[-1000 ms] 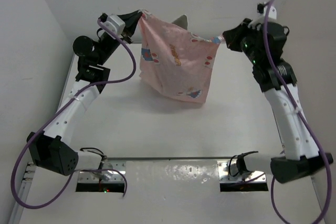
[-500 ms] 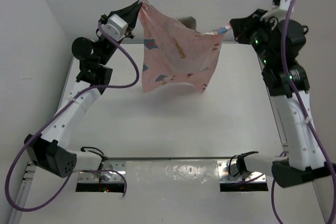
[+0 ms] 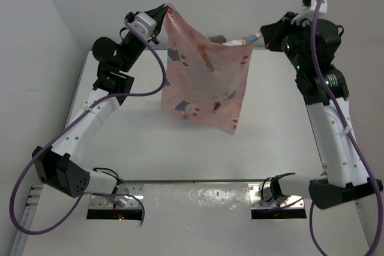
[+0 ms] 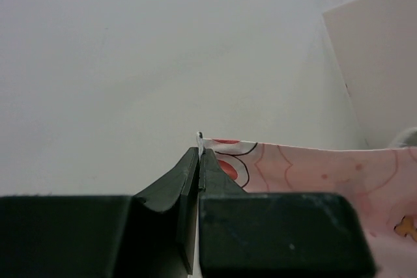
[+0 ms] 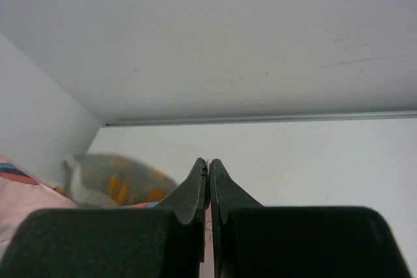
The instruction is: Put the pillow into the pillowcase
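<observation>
The pink bunny-print pillowcase (image 3: 207, 79) hangs in the air between my two grippers, high over the far part of the table. My left gripper (image 3: 168, 9) is shut on its upper left corner, seen in the left wrist view (image 4: 199, 154) with pink fabric (image 4: 313, 174) to its right. My right gripper (image 3: 259, 36) is shut on its upper right corner, with a strip of pink cloth between the jaws in the right wrist view (image 5: 208, 164). An olive-brown fold of the cloth peeks out behind the pillowcase's top edge and shows blurred in the right wrist view (image 5: 120, 183).
White walls close in the table (image 3: 150, 142) on the left, the far side and the right. Purple cables loop off both arms. A metal rail with the arm bases (image 3: 198, 199) runs along the near edge.
Both grippers have kept hold of the pillowcase corners and lifted and shifted them right. The pillowcase has swung and now hangs longer and narrower, its lower corner nearer the table's middle.
</observation>
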